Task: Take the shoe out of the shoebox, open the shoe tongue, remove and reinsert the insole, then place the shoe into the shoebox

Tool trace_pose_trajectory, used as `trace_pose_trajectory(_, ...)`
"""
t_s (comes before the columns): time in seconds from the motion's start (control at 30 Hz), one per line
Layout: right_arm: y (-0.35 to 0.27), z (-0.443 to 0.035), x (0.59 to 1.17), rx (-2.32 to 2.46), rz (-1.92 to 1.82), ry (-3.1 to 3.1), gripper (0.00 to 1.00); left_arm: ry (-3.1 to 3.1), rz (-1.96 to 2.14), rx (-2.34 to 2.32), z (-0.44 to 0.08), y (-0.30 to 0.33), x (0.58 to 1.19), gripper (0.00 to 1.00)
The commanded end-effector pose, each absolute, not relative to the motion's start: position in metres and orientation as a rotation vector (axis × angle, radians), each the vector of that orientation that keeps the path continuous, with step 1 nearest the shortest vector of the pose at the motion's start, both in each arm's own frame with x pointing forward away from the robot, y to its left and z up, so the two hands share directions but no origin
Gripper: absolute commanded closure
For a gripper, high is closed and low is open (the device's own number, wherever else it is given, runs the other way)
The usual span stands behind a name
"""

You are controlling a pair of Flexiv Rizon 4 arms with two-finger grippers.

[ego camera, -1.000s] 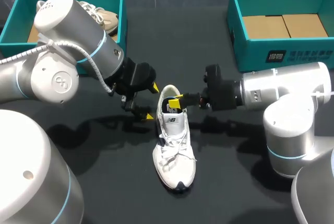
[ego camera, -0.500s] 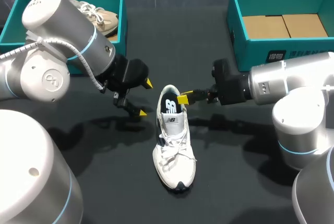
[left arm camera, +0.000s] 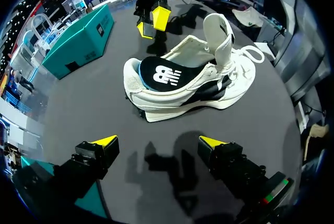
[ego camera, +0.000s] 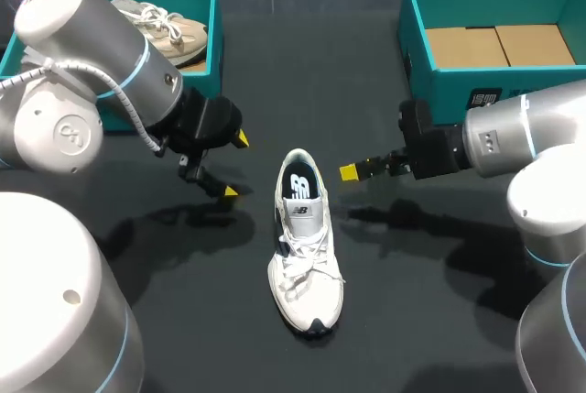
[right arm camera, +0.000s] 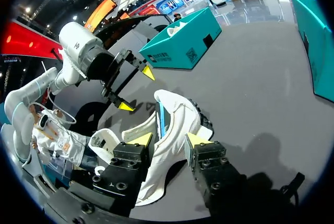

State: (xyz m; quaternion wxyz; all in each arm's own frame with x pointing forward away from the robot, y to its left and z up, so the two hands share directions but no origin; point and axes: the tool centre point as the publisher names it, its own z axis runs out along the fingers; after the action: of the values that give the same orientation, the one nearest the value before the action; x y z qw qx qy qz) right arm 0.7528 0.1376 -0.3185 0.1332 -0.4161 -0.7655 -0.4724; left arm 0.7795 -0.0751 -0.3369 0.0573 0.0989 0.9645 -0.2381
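White shoe upright on tabletop, tongue raised, dark insole seated
Left claw wide, right claw open, both flanking the heel without contact

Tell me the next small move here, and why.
Probably keep backing both grippers away from the white shoe. The shoe lies on the table untouched, with the left gripper open beside it too. Its dark insole looks seated inside, and the teal shoebox by the right arm holds no shoe, so lifting it in seems due only after that.
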Motion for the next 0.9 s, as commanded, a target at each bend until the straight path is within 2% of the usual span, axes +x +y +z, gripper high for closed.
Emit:
trace_pose_trajectory(0.03, 0.126, -0.309, 0.749, -1.227, -1.295, -2.245, 0.62, 2.922, -0.702, 0.301, -0.332, -0.066, 0.777, 0.00)
trace_pose_trajectory(0.17, 0.118, -0.306, 0.748, -1.273, -1.252, -2.247, 0.64, 2.922, -0.685, 0.292, -0.330, -0.058, 0.779, 0.00)
trace_pose_trajectory(0.37, 0.110, -0.297, 0.746, -1.354, -1.177, -2.266, 0.75, 2.919, -0.652, 0.277, -0.329, -0.049, 0.781, 0.00)
trace_pose_trajectory(0.43, 0.108, -0.292, 0.745, -1.380, -1.145, -2.279, 0.88, 2.920, -0.643, 0.277, -0.328, -0.046, 0.782, 0.00)
trace_pose_trajectory(0.47, 0.108, -0.289, 0.745, -1.399, -1.126, -2.289, 0.97, 2.919, -0.635, 0.275, -0.327, -0.044, 0.782, 0.00)
trace_pose_trajectory(0.5, 0.107, -0.287, 0.745, -1.412, -1.108, -2.295, 1.00, 2.918, -0.631, 0.275, -0.326, -0.042, 0.783, 0.00)
trace_pose_trajectory(0.9, 0.114, -0.250, 0.737, -1.578, -0.856, -2.391, 1.00, 2.910, -0.592, 0.371, -0.301, -0.010, 0.799, 0.00)
